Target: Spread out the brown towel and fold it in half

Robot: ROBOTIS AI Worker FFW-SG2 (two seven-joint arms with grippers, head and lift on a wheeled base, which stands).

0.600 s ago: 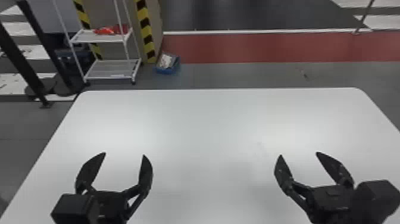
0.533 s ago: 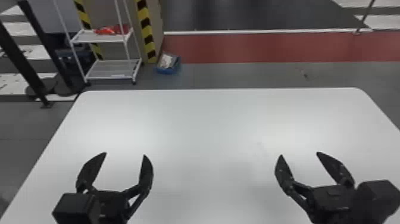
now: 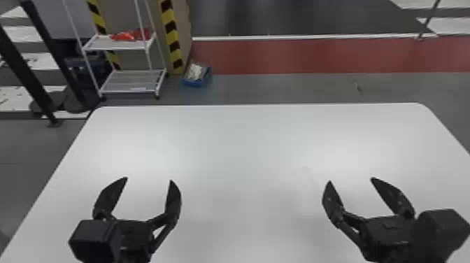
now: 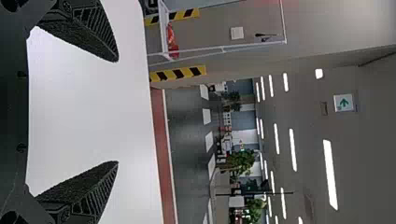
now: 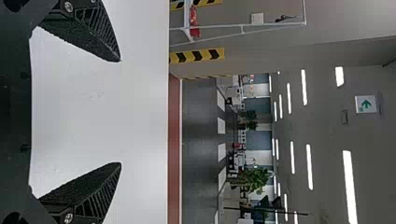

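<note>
Tabletop (image 3: 244, 147), white, beneath left gripper (image 3: 148, 179) at eight o'clock and right gripper (image 3: 351, 180) at four in head view, both spread and empty; brown towel, whereabouts impossible to tell, presumably light, limp, best pinched at adjacent corners.
</note>
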